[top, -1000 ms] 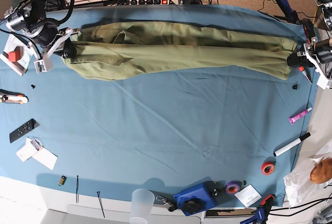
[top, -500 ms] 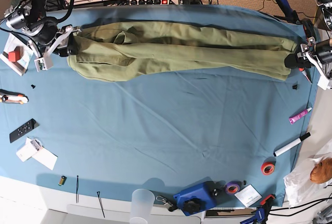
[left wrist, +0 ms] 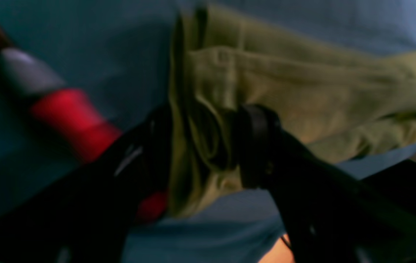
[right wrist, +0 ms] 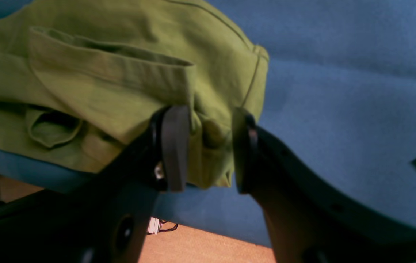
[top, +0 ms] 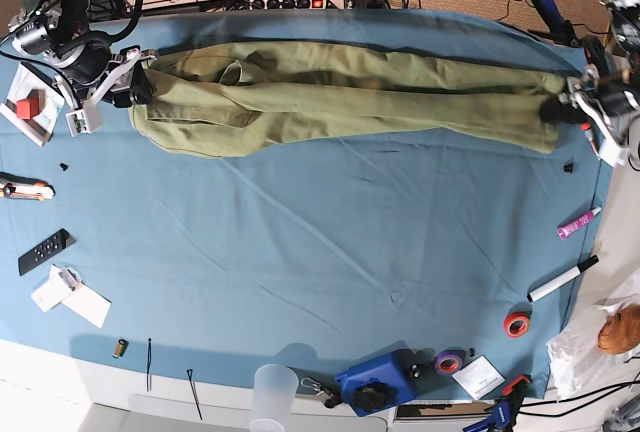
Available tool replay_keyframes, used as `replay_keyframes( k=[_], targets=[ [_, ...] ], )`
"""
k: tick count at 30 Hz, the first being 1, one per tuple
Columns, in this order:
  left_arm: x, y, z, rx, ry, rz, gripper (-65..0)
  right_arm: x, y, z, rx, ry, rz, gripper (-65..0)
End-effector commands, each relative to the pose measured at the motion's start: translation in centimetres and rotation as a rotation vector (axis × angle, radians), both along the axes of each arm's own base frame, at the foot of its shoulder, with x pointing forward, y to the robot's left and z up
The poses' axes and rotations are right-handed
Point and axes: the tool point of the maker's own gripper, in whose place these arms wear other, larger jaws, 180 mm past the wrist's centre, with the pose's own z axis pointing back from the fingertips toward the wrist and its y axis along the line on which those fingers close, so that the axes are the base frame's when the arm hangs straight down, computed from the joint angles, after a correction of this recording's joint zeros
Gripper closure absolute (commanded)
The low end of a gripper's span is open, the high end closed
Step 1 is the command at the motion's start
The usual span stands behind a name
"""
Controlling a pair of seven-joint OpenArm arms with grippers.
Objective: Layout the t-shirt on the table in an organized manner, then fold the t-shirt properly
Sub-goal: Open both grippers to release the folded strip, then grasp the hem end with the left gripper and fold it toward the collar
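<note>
Containers: a translucent plastic cup stands at the near edge of the table; its contents cannot be told. No other holder with anything readable inside.
T-shirt: the olive-green t-shirt lies bunched into a long narrow band on the far part of the table, on the blue cloth.
Long axis: runs left to right across the base view, nearly the whole width of the table, dipping slightly toward that view's right end.
Ends: the wider, rumpled end with overlapping folds lies at the base view's left; the narrower end lies at its right, close to the table's rounded edge.
Right gripper: the right gripper sits at the shirt's wide end; its jaws stand apart with a fold of green cloth between the fingers. Whether the pads press the cloth cannot be told.
Left gripper: the left gripper sits at the narrow end, jaws apart, a hanging edge of cloth between them; the view is blurred, so contact cannot be told.
Near the left gripper: a blurred red and grey object lies just beside it.
Loose items: a black and white marker, a red tape roll and a black remote lie well apart from the shirt.
</note>
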Motion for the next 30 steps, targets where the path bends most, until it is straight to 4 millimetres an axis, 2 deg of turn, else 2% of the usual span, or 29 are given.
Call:
replay_keyframes(
  k=[1,6,9,11,13,14,18,26,28,30],
  targets=[
    [0.6,0.5,0.5,0.029,-0.021,0.001,-29.5,0.6,-0.1,1.1,-0.008,-0.044,0.004,-20.7],
    [-0.6,1.0,-2.0,0.116,0.077,0.057,-29.5,0.6,-0.2,1.1,-0.008,-0.046,0.003,-20.7],
    [-1.1,1.1,-2.3,0.113,0.114,0.068,-26.6,0.7,-0.2,1.1,-0.008,-0.049,0.003,-20.7],
    [-1.3,0.9,-2.2,0.096,0.126,0.055,-17.5,0.7,-0.2,1.2,-0.007,-0.053,0.003,-20.7],
    [-1.2,0.9,-2.0,0.091,0.119,0.051,-2.3,0.9,-0.1,1.3,-0.005,-0.064,0.002,-20.7],
    [-1.2,1.0,-1.9,0.095,0.118,0.052,0.0,1.0,-0.1,1.4,-0.004,-0.069,0.002,-20.7],
    [-0.3,2.7,-0.9,0.133,0.072,0.071,0.0,1.4,-0.1,1.8,0.001,-0.099,0.0,-20.7],
    [1.9,8.0,2.9,0.262,0.009,0.125,0.0,2.4,0.0,2.8,0.015,-0.172,-0.006,-20.7],
    [2.2,8.6,3.6,0.27,-0.002,0.122,0.0,2.4,0.0,2.8,0.015,-0.175,-0.006,-20.7],
    [2.2,8.0,4.0,0.23,-0.001,0.107,0.0,2.4,0.0,2.8,0.015,-0.175,-0.006,-20.7]
  ],
)
